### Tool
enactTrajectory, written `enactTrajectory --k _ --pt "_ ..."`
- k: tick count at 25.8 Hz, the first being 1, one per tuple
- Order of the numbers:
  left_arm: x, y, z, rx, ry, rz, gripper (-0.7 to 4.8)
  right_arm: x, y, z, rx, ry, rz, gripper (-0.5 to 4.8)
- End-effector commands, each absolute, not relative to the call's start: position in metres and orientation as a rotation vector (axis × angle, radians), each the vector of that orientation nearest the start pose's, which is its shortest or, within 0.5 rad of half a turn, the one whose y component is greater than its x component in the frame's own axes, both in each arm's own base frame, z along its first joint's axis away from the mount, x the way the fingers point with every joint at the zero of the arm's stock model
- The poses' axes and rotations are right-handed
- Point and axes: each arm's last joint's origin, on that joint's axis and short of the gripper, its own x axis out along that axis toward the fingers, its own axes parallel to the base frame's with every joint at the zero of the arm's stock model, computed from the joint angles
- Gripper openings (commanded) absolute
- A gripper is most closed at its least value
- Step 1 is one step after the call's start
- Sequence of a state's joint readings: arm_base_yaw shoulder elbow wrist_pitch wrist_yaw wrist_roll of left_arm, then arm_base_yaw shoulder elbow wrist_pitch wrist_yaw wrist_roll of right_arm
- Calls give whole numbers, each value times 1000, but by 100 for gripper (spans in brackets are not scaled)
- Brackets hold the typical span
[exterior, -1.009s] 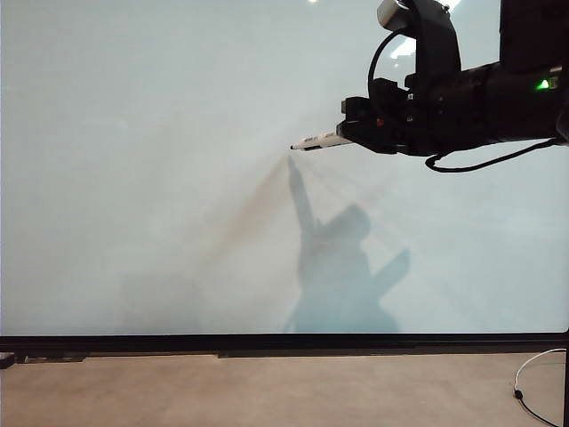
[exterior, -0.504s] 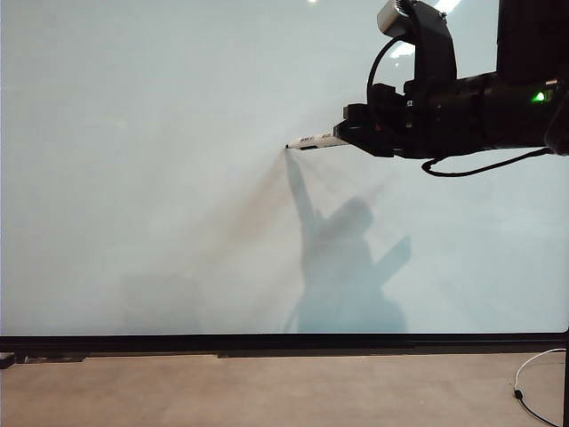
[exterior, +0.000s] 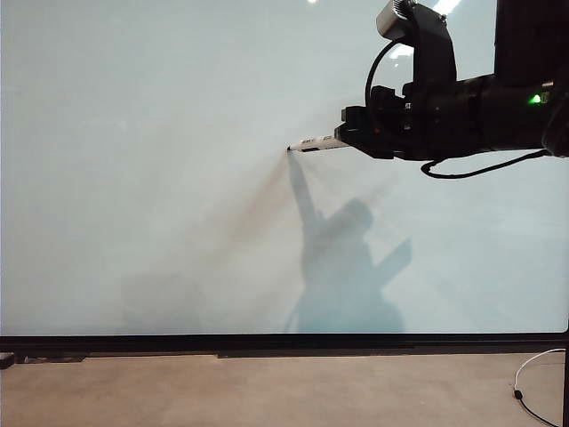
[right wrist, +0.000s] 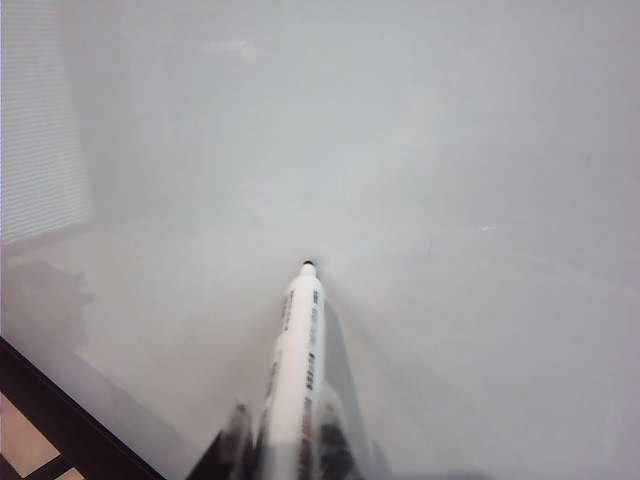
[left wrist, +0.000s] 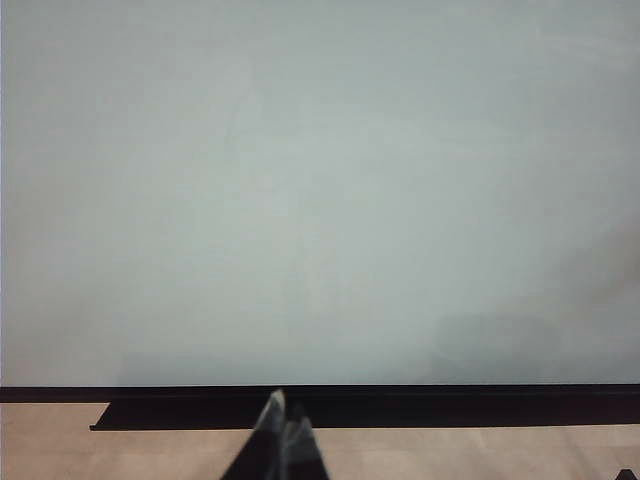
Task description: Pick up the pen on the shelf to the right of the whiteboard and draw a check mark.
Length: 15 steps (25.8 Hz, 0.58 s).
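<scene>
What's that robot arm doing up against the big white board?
The right gripper is shut on a white pen and holds it with the tip at the whiteboard, near its middle. No line shows on the board yet, so the check mark is not begun. The left gripper is shut, holds nothing and sits low by the board's bottom edge.

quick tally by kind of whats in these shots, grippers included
pen: 1, held by the right gripper
whiteboard: 1, no marks visible
grippers: 2, right gripper at the board, left gripper low by the frame
white cable: 1
total: 5
</scene>
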State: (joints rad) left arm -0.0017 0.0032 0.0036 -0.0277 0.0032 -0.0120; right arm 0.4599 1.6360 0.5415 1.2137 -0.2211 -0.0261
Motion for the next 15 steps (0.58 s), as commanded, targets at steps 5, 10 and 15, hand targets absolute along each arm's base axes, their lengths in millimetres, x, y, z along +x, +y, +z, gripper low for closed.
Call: enactTrajectory --k 5,10,15 --pt "97 0 163 -8 18 -5 -5 264 136 188 -5 -127 638 -3" --pt "98 0 163 -8 18 -5 -4 264 136 186 -7 -108 634 -3" --pt "98 0 163 -8 18 -5 -4 264 136 185 -3 -104 618 -3"
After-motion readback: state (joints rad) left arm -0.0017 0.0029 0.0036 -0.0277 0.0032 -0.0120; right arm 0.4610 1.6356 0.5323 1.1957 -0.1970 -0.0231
